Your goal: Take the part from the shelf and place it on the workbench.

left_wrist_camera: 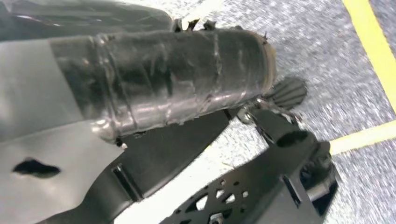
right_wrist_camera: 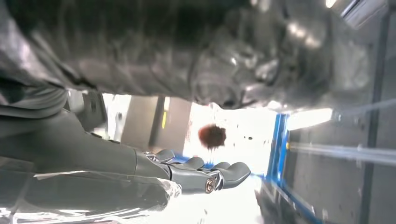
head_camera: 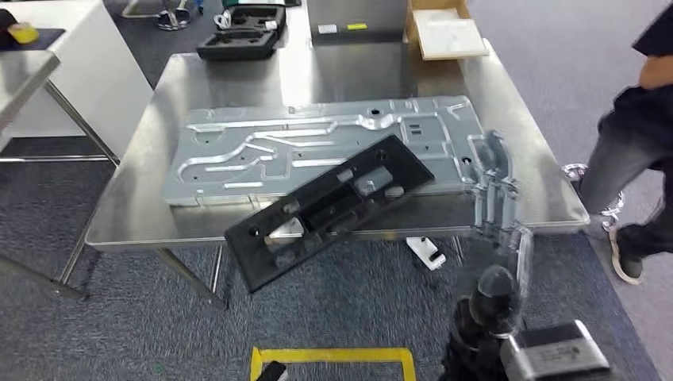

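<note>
L hand [left_wrist_camera: 177,88]: I see it in the wrist cam as a tape-wrapped mass over grey carpet w/ yellow floor tape [left_wrist_camera: 373,51]; can't tell if it's open or closed. Black part [head_camera: 329,208] lies tilted on the workbench [head_camera: 127,222], its upper end over the silver stamped panel [head_camera: 317,143], its lower-left end hanging past the front edge. R hand [head_camera: 494,184], blurred, sits at the panel's right end, fingers stretched out flat [right_wrist_camera: 224,172], holding nothing. Person [head_camera: 635,143] stands just off the bench's right edge.
</note>
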